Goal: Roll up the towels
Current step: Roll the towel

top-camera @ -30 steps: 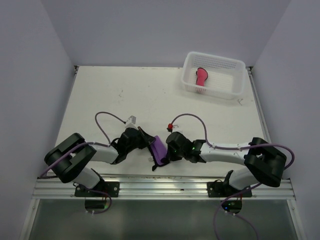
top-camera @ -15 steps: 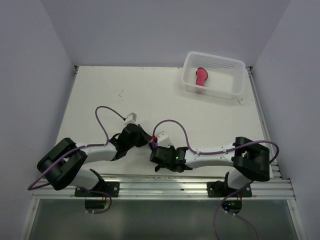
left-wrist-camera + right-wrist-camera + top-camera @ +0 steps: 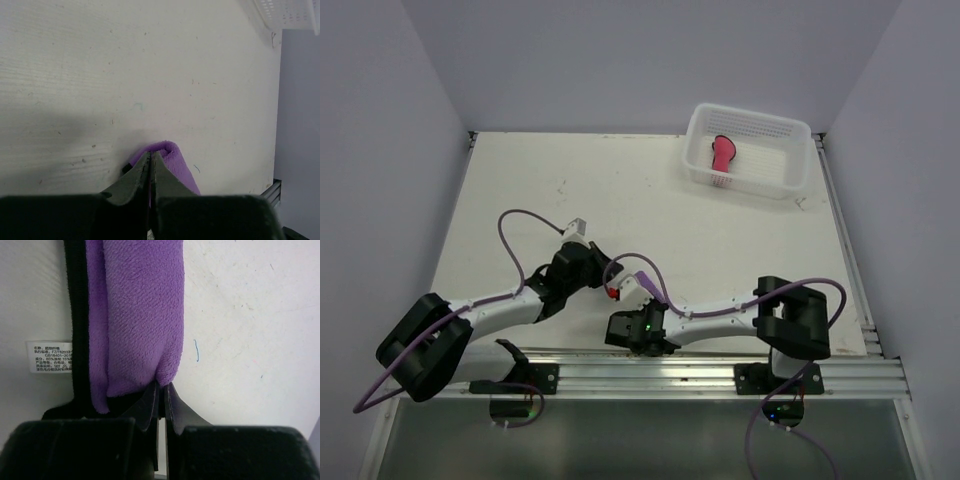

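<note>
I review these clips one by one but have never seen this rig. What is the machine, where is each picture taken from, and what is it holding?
Two robot arms are bolted at the near edge of a pale table. One picture looks down from above; the other two come from cameras on the wrists. In the far right corner, a white perforated plastic basket holds a rolled pink-red towel. The left gripper and right gripper each pinch the soft purple towel with black edging, folded into a long strip.

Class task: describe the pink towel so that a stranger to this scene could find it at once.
Look to the far right corner of the table, where a white perforated basket stands. The pink towel lies rolled up inside it, toward its left end. It is the only thing in the basket; the purple towel is pinched between the grippers at the near edge.
</note>
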Available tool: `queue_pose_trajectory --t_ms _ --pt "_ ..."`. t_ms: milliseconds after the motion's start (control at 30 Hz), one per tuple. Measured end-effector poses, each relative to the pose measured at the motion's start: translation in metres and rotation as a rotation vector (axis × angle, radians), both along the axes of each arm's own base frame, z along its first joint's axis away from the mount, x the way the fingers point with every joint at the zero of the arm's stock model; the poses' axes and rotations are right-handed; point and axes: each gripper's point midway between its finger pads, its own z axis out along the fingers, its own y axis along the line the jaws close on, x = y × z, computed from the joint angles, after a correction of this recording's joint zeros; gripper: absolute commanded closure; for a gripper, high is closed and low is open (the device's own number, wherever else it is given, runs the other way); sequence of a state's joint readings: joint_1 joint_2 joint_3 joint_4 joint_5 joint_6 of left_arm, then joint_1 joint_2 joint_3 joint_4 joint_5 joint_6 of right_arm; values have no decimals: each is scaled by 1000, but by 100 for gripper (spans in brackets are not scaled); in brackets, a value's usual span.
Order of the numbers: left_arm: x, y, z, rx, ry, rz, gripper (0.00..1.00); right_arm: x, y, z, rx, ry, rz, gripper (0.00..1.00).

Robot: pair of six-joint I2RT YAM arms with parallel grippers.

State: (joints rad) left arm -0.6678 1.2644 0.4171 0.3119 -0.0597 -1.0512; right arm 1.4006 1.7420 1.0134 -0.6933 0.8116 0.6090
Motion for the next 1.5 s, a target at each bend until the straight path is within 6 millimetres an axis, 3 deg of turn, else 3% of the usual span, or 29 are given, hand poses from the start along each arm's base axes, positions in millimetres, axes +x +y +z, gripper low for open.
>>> queue_pose_trajectory --t_ms 633,967,1233,1500 --pt "-1 -9 12 -47 -1 -83 95 -22 23 0 -437 -199 211 100" --pt "-9 -21 20 -76 -25 -180 96 -25 25 -1 -496 -208 236 100" --pt "-21 -45 36 -162 -88 -355 96 -25 25 -5 -546 -206 251 100" --pt "-46 -56 17 -215 -61 -502 97 -24 25 -6 -565 -204 262 100"
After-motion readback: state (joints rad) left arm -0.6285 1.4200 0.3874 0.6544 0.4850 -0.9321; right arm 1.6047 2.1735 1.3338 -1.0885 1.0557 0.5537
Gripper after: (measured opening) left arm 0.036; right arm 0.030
